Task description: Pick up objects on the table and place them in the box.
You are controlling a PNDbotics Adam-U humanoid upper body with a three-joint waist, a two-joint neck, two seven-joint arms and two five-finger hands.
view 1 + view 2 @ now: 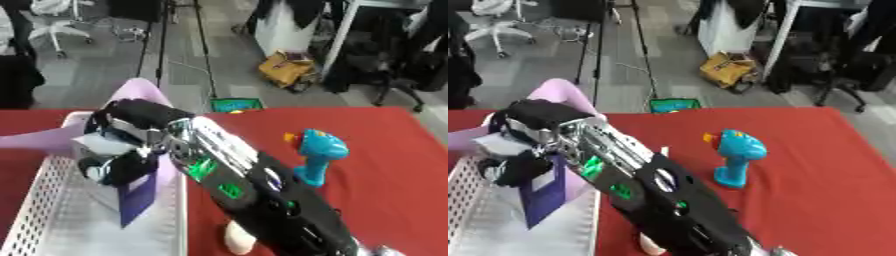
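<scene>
White perforated plastic box (pixel 39 200) fills the lower left of the frame on the red-clothed tabletop (pixel 385 150). Above it, the right robot hand (pixel 122 145) has its fingers curled round a lilac and purple flat package (pixel 140 195). Right of centre stands a blue plastic toy drill (pixel 317 155), upright.
</scene>
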